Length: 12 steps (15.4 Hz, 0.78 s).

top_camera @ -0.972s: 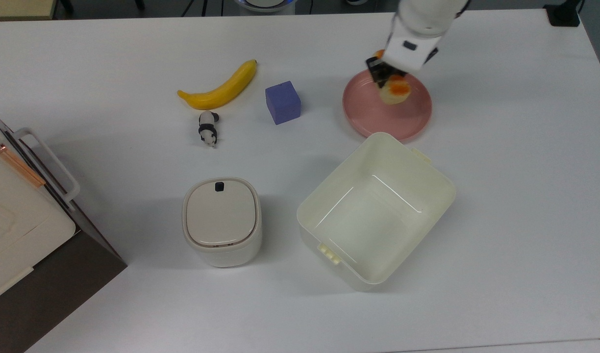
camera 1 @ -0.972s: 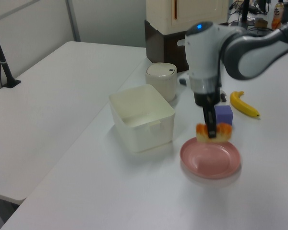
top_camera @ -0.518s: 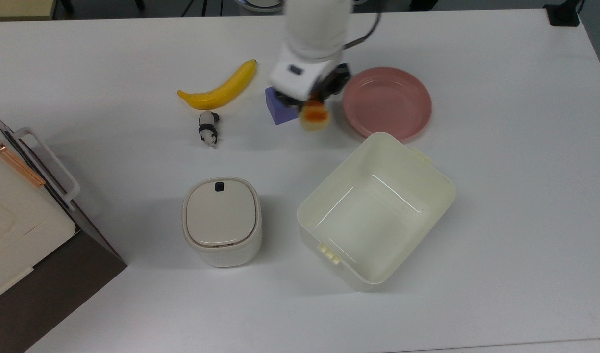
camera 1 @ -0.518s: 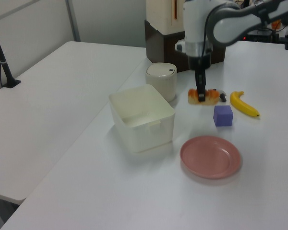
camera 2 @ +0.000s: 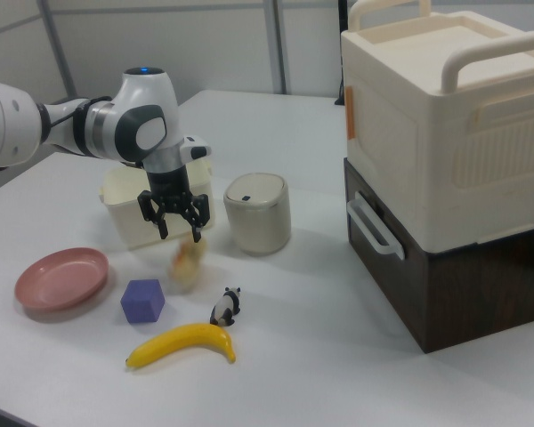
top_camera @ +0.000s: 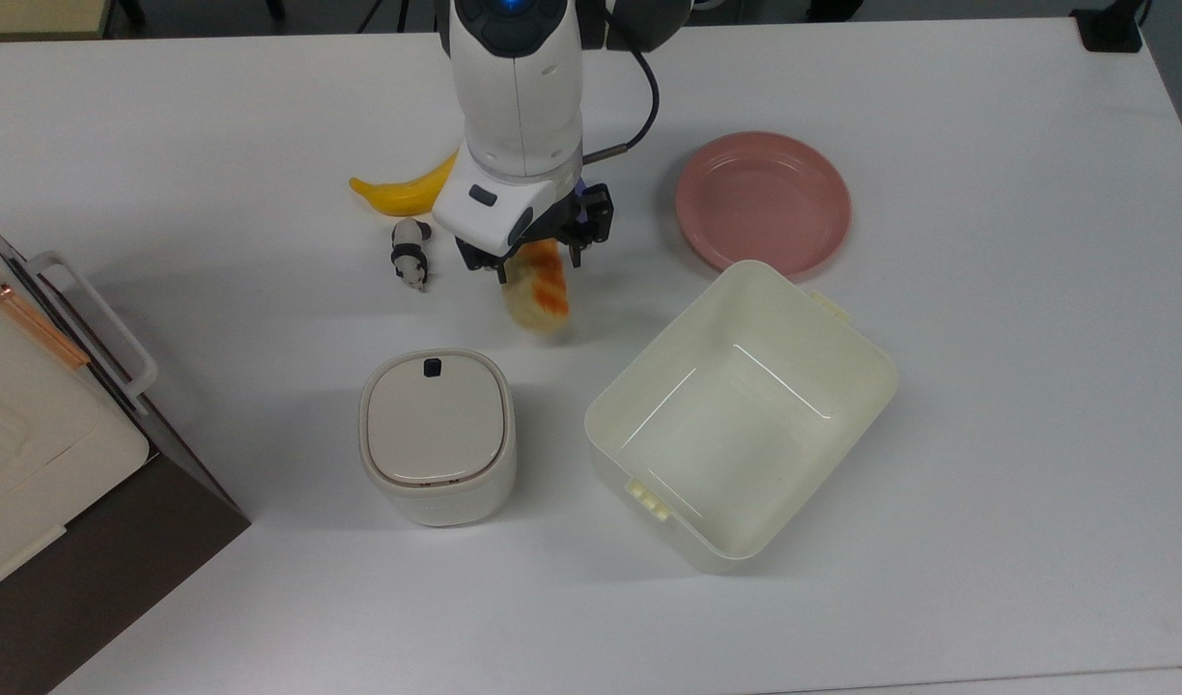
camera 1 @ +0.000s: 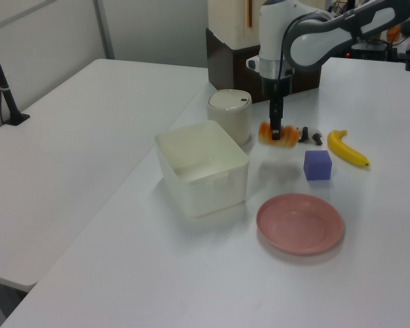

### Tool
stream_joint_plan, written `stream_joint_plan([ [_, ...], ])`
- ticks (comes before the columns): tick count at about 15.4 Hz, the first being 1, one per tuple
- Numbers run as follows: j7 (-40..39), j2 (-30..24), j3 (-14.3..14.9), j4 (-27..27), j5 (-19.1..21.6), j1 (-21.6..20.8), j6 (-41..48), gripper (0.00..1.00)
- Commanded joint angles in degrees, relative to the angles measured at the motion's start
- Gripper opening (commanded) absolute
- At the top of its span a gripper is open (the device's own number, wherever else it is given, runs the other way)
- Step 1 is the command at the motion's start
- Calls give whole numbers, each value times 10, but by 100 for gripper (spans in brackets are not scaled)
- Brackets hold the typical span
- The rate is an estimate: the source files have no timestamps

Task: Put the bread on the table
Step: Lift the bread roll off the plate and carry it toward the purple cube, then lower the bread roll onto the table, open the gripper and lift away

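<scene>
Top view: the bread (top_camera: 538, 290) sits just below the jaws, blurred, over bare counter (top_camera: 987, 405) between the tub (top_camera: 741, 415) and the panda toy (top_camera: 409, 253).

Left view: the bread (camera 1: 273, 131) is level with the fingertips and clear of the plate (camera 1: 300, 223).

Right view: the jaws are spread and empty, with the bread (camera 2: 189, 260) just beneath them and close to the counter.

It looks light and soft, and the glossy top is likely slick. Any re-grip should pinch the pale sides at mid-length, gently.
</scene>
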<state>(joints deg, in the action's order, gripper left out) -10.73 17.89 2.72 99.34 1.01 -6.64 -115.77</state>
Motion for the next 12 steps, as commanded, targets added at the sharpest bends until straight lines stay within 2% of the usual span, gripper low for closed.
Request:
stream_joint_plan([
  [1,0,0,-3,-10,-7,12,-5,97],
  [2,1,-3,-2,-11,-7,12,-4,100],
  [7,36,-60,-1,-11,-8,25,25,100],
  [10,69,-98,1,-11,-41,25,76,100],
  [12,99,-123,1,-11,-43,26,106,100],
])
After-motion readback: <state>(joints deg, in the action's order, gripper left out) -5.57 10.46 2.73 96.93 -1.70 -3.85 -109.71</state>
